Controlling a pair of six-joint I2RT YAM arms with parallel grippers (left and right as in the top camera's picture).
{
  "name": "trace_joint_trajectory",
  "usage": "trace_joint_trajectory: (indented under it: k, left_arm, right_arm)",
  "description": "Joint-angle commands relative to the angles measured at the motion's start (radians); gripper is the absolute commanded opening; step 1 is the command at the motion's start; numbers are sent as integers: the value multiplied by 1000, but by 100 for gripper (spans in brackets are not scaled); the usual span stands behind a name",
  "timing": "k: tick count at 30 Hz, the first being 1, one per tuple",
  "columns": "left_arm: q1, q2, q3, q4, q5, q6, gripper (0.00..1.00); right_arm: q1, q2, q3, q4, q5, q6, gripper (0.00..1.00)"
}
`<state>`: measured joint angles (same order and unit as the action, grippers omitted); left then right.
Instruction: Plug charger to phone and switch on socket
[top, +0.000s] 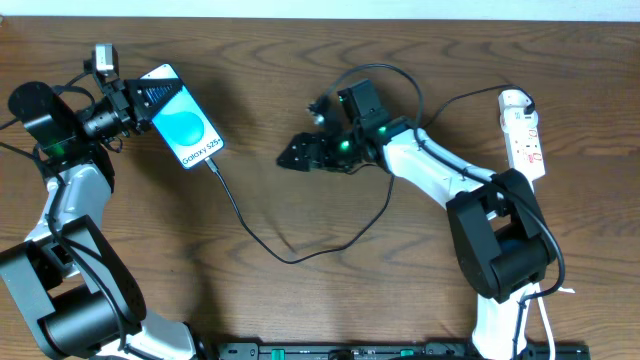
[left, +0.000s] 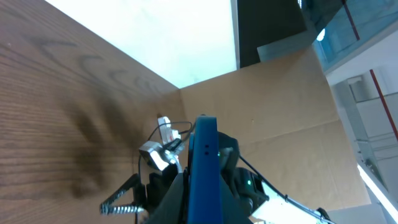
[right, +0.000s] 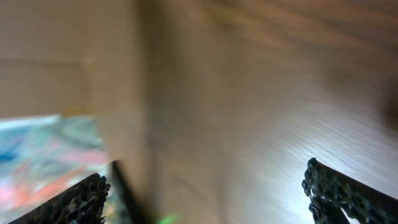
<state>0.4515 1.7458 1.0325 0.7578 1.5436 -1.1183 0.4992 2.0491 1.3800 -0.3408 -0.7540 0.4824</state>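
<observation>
Wooden worktop (top: 270, 60): your left gripper (top: 138, 103) clamps the phone (top: 186, 127) at ten o'clock; your right gripper (top: 293, 156) is spread wide.

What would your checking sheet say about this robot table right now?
Surface: wooden table, brown grain.
Job's things: phone with its blue screen lit; socket at the far right, switches too small to read.
Clutter: nothing seen.
Claws: left claw shut on the phone; right claw open and empty, mid-table.
Cables: charger meets the phone's lower end, then loops across the table.
Surroundings: cardboard wall beyond the table.
</observation>
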Motion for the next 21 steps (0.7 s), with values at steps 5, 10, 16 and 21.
trace_joint_trajectory:
  k: [5,10,16,21]
  left_arm:
    - [0,0,-15,2,27,21,7]
    - [-2,0,-78,2,17,58,8]
    - [-4,1,-208,2,-73,107,8]
    - [-5,1,-318,1,-113,199,7]
  right_arm:
    - [-66,-70,8,-171,351,-54,98]
    - [-76,-190,8,-230,515,-53,99]
    - [-63,-349,8,-239,666,-53,99]
    - [-59,-436,8,-240,713,-50,99]
